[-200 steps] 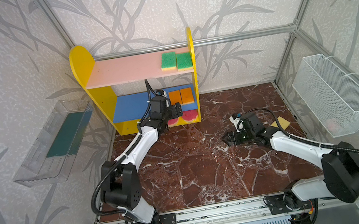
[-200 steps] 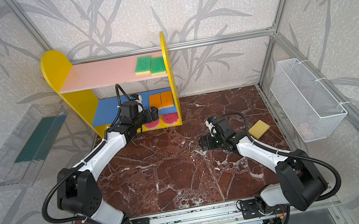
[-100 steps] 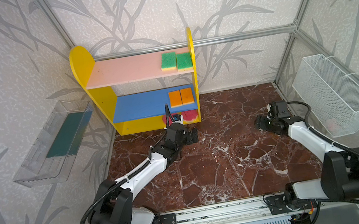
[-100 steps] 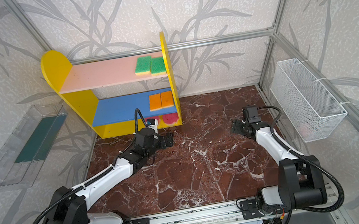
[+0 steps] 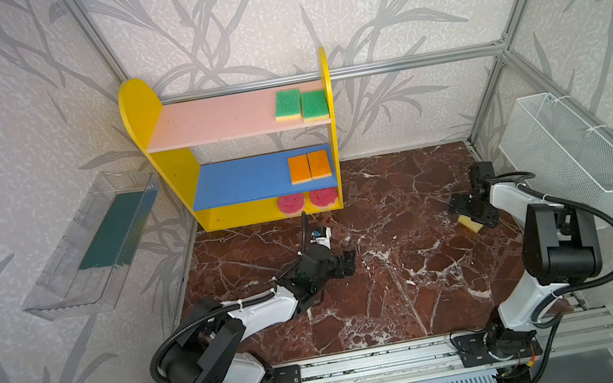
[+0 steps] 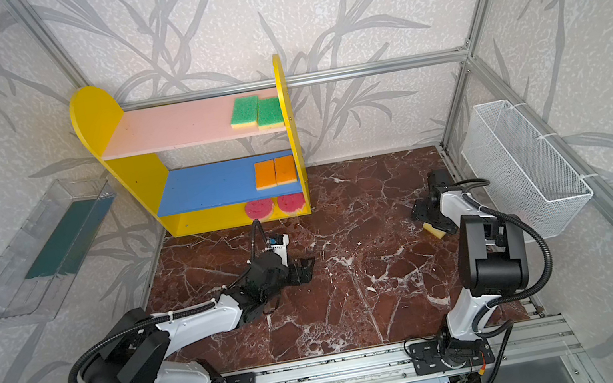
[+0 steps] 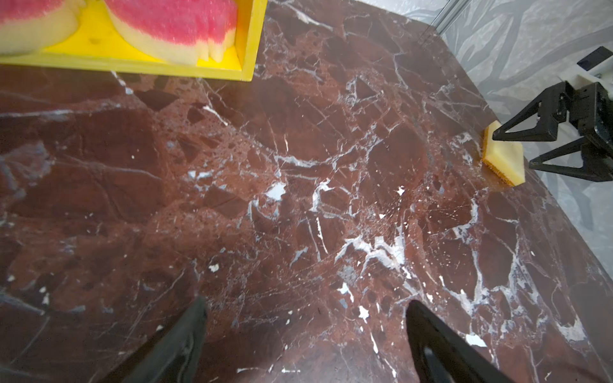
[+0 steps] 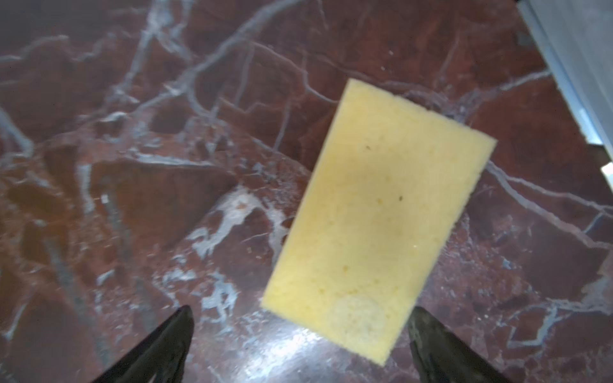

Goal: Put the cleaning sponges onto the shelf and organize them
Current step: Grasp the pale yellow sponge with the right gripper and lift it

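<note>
The yellow shelf (image 5: 138, 102) stands at the back. Its pink board carries two green sponges (image 5: 287, 105). Two orange sponges (image 5: 310, 166) lie on the blue board, and two round pink ones (image 5: 291, 204) (image 7: 179, 23) sit on the base. One more sponge (image 5: 469, 224) (image 8: 378, 212) lies flat on the floor at the right, yellow side up, orange face down. My right gripper (image 5: 470, 213) (image 8: 302, 311) hovers open over its near end, not touching it. My left gripper (image 5: 348, 263) (image 7: 305, 303) is open and empty above mid floor.
A clear plastic tray (image 5: 94, 245) hangs on the left wall. A white wire basket (image 5: 568, 153) hangs on the right wall, close behind my right arm. The floor is dark red marble (image 5: 397, 291), and a metal rail runs along the front.
My left arm has drawn back from the shelf's base to mid floor. My right arm has swung right from mid floor to above the yellow sponge, and its jaws have widened.
</note>
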`<state>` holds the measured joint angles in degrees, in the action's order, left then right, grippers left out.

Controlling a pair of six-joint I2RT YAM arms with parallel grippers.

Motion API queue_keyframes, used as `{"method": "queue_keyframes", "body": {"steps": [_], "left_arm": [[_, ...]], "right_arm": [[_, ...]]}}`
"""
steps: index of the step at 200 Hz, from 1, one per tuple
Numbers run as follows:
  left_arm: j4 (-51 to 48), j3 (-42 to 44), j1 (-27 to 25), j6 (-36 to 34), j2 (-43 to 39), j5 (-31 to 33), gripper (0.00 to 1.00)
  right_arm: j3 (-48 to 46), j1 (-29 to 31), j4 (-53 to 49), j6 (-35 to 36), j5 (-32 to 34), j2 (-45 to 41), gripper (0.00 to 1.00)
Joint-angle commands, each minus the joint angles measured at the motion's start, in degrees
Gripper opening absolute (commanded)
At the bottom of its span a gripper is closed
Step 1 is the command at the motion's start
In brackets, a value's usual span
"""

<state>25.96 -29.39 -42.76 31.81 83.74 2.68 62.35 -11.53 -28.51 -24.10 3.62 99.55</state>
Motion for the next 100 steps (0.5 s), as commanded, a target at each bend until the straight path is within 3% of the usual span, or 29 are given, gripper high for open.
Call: {"method": "queue_keyframes", "body": {"steps": [1,100], "left_arm": [[6.5,1.2,-0.2,1.5,2.5,-0.4,0.95],[11.2,-0.1,-0.1,1.9,10.1,-2.1,0.94]], "right_arm": [[1.0,-1.3,-2.2,-0.6,1.7,1.8,0.99],[5.7,-3.2,-2.0,1.1,-0.6,9.7,0.99]]}}
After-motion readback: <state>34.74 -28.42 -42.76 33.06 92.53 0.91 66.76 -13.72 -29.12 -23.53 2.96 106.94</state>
